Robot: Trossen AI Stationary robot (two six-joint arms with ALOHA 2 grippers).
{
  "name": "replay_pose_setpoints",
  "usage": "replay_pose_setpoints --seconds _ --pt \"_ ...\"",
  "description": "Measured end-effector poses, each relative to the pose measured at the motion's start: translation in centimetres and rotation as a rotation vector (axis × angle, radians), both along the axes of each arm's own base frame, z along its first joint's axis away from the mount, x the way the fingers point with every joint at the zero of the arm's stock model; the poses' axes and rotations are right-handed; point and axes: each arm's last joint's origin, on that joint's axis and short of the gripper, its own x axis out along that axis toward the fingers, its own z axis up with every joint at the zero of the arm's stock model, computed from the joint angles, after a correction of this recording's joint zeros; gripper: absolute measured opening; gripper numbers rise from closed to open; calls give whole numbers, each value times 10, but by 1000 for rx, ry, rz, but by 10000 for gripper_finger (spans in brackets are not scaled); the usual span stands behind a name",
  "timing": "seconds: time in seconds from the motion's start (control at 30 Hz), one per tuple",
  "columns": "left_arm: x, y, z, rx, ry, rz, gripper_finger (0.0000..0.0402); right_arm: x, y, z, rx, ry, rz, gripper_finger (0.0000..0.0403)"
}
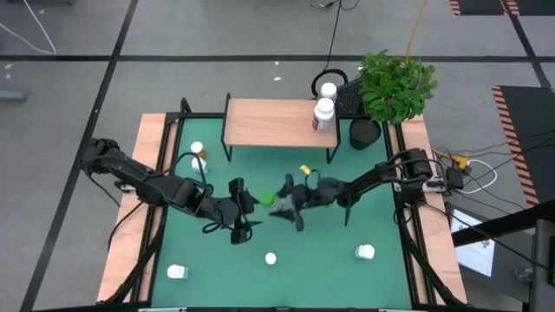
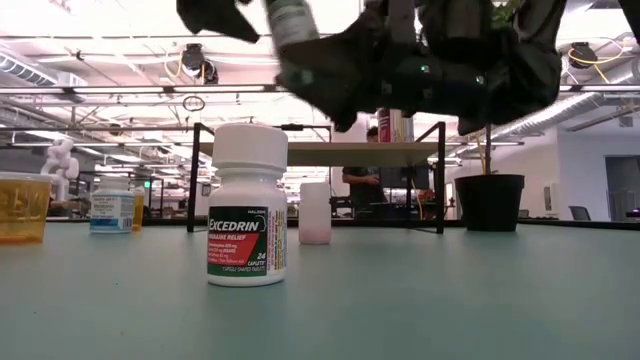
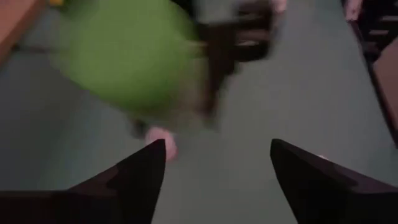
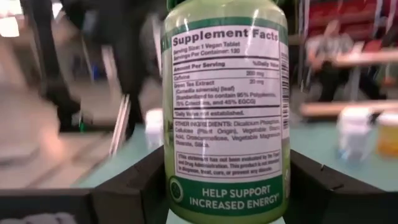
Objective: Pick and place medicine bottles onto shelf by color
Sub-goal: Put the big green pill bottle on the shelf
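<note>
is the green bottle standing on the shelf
No, the green bottle is clamped in the right tool, up off the table.

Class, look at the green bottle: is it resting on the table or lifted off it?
Lifted. The right hand grips the green bottle between its fingers, and the low view shows it held high above the table.

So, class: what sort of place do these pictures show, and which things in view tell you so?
Probably a robotics lab in a large open workspace. Two dark robot arms work over a green-topped table, cables trail across the taped floor, and the low view shows exposed ceiling lights and desks behind the low light-wood shelf on black legs.
</note>
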Motion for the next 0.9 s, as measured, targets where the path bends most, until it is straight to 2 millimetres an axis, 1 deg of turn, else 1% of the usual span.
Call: replay_pose_setpoints --seconds 0.07,0.17,0.27,0.4,0.53,0.63,0.7,0.77,0.83,0.9 --pt "3 0 3 36 -45 -2 310 -8 -2 2 10 -62 7 220" --pt "10 -1 4 61 -179 -12 327 -12 0 1 5 -74 37 217" --pt "12 0 -10 84 -289 -33 337 -12 2 1 -16 -82 71 216" --pt "12 9 -29 96 -382 -27 339 -12 6 1 -29 -85 67 219" --pt "14 16 -40 90 -517 -79 339 -12 6 1 -37 -87 60 220" --pt "15 22 -52 134 -533 -79 338 -12 5 0 -43 -81 37 220" --pt "19 24 -55 137 -554 -66 330 -12 5 0 -43 -81 33 220" --pt "21 26 -62 145 -524 -67 314 -12 5 0 -45 -79 34 221" --pt "27 25 -67 134 -527 -88 291 -12 6 -1 -47 -69 38 221" --pt "29 25 -68 120 -542 -114 266 -12 6 -2 -50 -58 38 221"
